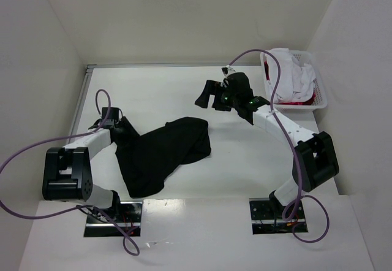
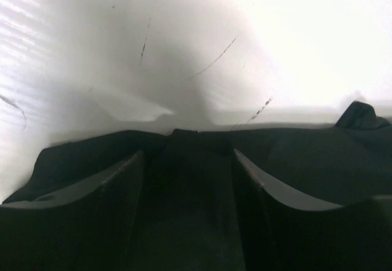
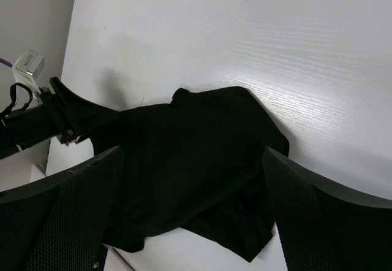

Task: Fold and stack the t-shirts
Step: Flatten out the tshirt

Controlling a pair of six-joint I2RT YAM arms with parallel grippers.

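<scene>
A black t-shirt (image 1: 165, 154) lies crumpled and spread on the white table, left of centre. My left gripper (image 1: 122, 133) sits low at the shirt's left edge. In the left wrist view its jaws (image 2: 188, 151) stand apart, with the black cloth (image 2: 294, 160) lying between and around them. My right gripper (image 1: 208, 96) hangs open above the table, up and to the right of the shirt, holding nothing. The right wrist view looks down on the black t-shirt (image 3: 196, 160) between its wide fingers (image 3: 193, 154). White t-shirts (image 1: 294, 81) and a red one (image 1: 296, 103) are piled in the basket.
A white plastic lattice basket (image 1: 321, 99) stands at the back right, against the right wall. White walls close in the table on the left, back and right. Both arm bases are bolted at the near edge. The left arm (image 3: 37, 124) shows in the right wrist view.
</scene>
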